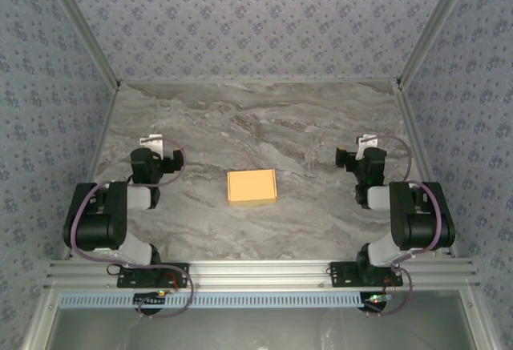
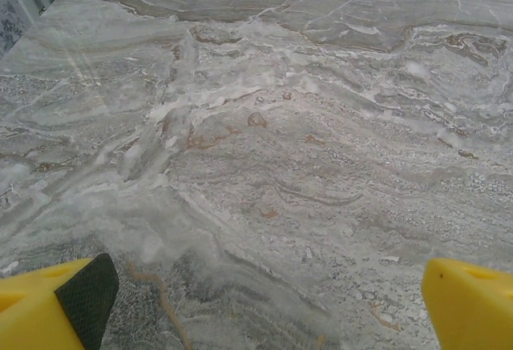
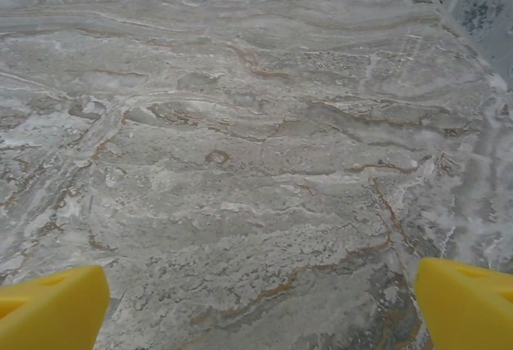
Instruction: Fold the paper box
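L claw (image 2: pixel 260 310): I see its yellow fingers (image 2: pixel 32 318) spread wide, released, empty, w/ marble table (image 2: pixel 264 142) ahead. R claw (image 3: pixel 258 311): fingers also wide apart, released, empty, over bare marble. Paper box (image 1: pixel 252 186): orange-yellow, squarish, lying flat near table ctr, btwn the two arms, well apart from both claws. Patterned walls (image 1: pixel 256 14) on three sides.

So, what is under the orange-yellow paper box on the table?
The orange-yellow squarish paper box lies on the grey marbled table, with nothing on top of it. The patch beneath it is covered and cannot be seen.
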Controlling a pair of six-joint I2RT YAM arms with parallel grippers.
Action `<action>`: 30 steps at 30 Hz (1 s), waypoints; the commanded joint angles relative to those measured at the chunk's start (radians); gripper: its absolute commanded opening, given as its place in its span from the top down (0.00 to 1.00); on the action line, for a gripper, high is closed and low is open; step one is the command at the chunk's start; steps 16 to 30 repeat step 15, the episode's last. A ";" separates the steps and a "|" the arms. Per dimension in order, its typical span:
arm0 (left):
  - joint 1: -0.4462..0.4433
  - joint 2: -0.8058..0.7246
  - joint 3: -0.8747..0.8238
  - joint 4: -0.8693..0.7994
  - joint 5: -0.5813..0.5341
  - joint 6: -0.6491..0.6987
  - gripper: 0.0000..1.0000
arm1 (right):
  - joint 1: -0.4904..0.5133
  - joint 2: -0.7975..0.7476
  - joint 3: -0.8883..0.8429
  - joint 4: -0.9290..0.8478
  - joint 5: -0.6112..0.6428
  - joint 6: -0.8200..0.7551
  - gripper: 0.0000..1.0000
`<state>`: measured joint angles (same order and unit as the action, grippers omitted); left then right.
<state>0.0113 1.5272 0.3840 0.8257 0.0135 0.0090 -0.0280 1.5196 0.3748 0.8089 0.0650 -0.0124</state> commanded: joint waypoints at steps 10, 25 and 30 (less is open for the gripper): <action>0.005 0.005 0.027 -0.011 -0.015 -0.017 0.01 | -0.009 0.004 0.029 -0.033 -0.051 -0.011 0.00; 0.005 0.006 0.026 -0.011 -0.015 -0.018 0.01 | -0.007 0.000 0.023 -0.023 -0.047 -0.012 0.00; 0.005 0.006 0.026 -0.011 -0.015 -0.018 0.01 | -0.007 0.000 0.023 -0.023 -0.047 -0.012 0.00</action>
